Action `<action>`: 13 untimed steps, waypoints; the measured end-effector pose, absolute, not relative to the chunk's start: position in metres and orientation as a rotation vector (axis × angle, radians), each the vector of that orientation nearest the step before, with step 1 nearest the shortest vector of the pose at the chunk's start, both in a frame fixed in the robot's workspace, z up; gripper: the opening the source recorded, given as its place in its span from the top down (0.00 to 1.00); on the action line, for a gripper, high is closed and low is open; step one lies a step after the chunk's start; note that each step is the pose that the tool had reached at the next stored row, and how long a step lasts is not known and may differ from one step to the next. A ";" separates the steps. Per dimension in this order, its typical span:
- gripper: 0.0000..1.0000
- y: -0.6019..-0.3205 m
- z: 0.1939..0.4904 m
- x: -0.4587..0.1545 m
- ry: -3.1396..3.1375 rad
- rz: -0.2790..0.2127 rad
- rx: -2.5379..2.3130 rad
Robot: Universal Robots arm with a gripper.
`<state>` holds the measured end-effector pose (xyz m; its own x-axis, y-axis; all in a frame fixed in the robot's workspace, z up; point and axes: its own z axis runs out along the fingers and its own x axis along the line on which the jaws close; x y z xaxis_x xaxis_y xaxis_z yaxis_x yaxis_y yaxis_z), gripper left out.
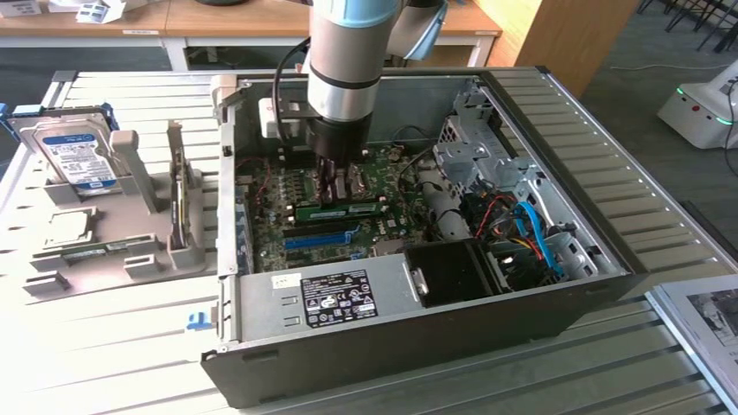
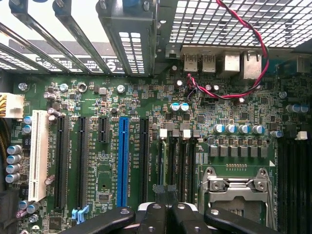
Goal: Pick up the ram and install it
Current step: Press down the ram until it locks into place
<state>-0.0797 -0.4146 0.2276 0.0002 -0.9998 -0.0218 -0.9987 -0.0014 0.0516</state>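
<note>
Pale metal slats make up the table point(image 1: 116, 346), which fills most of the exterior view. Wooden desks point(image 1: 231, 22) run along the top edge of the frame, and a white machine with a green light point(image 1: 703, 108) sits on the grey floor at the upper right. A grey fixture point(image 1: 110, 233) at the left of the frame carries a hard drive point(image 1: 75, 151) and a square silver processor chip point(image 1: 64, 226). An open black computer case point(image 1: 403, 320) lies on its side in the middle, its motherboard point(image 1: 276, 186) facing up.

The ram point(image 1: 340, 210) is inside the case, near the centre of the frame. It stands on its long edge on the motherboard, its chip-studded face turned toward the lower edge of the picture. Its long axis runs from the exterior view's left to its right, roughly parallel to the blue slot point(image 1: 317, 239) just below it in the frame.

The arm comes down from the top centre, and the gripper point(image 1: 334, 186) hangs directly above and behind the ram with its jaws clenched together. Whether the fingertips actually pinch the stick cannot be told. In the wrist view the gripper point(image 2: 168, 214) sits at the bottom centre, over the green board and to the right of the blue slot point(image 2: 122, 161).
</note>
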 end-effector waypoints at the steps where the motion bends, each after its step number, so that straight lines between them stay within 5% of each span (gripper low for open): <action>1: 0.90 -0.415 0.227 -0.080 -2.205 -0.081 2.207; 13: 0.90 -0.415 0.227 -0.080 -2.205 -0.082 2.207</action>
<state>-0.0797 -0.4151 0.2266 0.0001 -0.9997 -0.0224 -0.9987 -0.0013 0.0517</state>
